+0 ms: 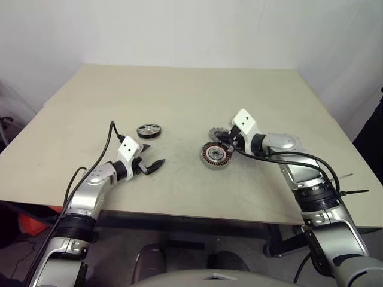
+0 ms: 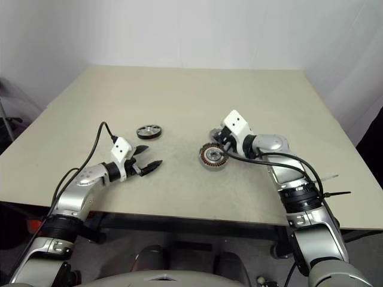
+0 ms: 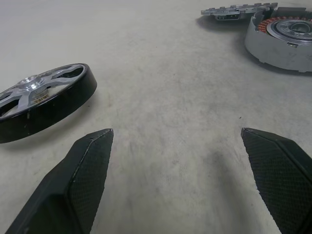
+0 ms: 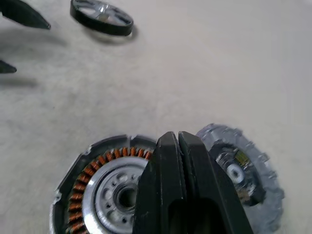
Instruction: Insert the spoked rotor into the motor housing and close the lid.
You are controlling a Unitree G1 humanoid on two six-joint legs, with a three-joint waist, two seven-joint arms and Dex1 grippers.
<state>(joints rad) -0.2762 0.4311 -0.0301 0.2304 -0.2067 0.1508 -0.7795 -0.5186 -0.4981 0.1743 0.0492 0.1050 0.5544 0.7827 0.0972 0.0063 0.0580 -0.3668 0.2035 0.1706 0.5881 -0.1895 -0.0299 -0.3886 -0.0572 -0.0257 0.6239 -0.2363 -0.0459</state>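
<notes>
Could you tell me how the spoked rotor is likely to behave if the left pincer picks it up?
The spoked rotor looks rigid metal, so it should hold its shape, and is probably heavy for its size. Its smooth black rim may slip between the open left pincer fingers. Lying tilted on the table, it seems stable, but set on edge it would likely roll.

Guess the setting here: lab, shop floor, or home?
Likely a robot test lab: a plain beige table against bare white walls, holding only loose motor parts: motor housing, spoked rotor, toothed lid.
</notes>
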